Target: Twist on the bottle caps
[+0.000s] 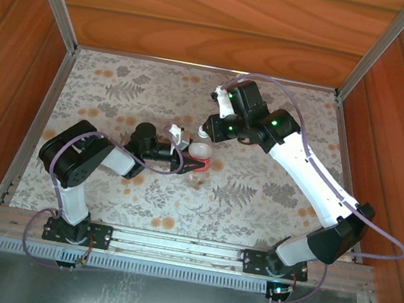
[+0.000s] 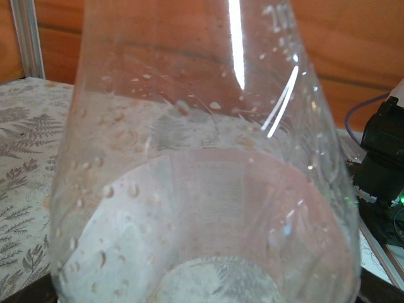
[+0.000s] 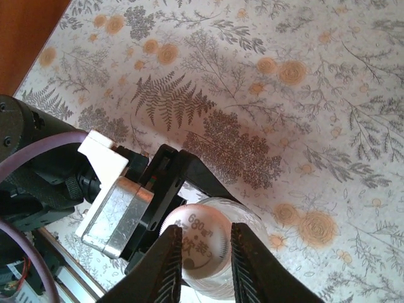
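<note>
One clear bottle w/ a red-and-white label stands upright at approx the ctr of the table, well apart from all four edges. The left gripper comes in low from the left-edge side, its jaws clamped on the bottle's body. In the left wrist view the clear wall, w/ droplets on it, sits right up against the lens, and the floral cloth shows thru. The right gripper reaches over the bottle's top from the far-right side. Its fingers are opening at the whitish bottle cap, one each side of the ribbed rim. The cap sits on the neck; can't tell how far it's threaded. Markings on the cap top are partly readable.
</note>
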